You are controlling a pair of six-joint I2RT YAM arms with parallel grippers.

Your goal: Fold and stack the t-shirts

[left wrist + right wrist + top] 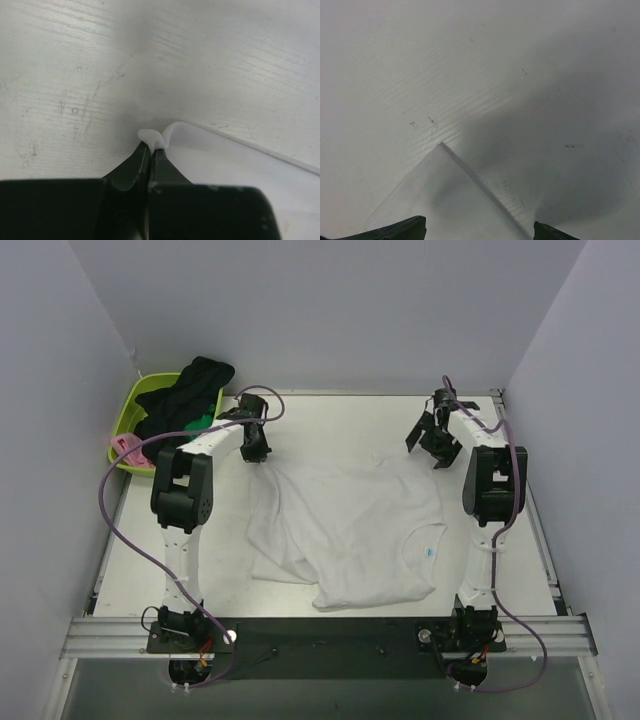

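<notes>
A large white t-shirt [345,530] lies spread and partly rumpled in the middle of the table. My left gripper [255,453] is at its far left corner, shut on a small fold of the white cloth [150,136], which sticks out past the fingertips [161,152]. The rest of the shirt [240,175] lies flat to the right of the jaws. My right gripper [433,445] hovers open over the table, just past the shirt's far right side. A pointed corner of the shirt [437,200] lies between its two fingers [400,231], not touching them.
A lime green basket [125,420] stands at the far left corner. It holds a black t-shirt [190,390], a green one [203,422] and a pink one [130,450]. Grey walls enclose the table on three sides.
</notes>
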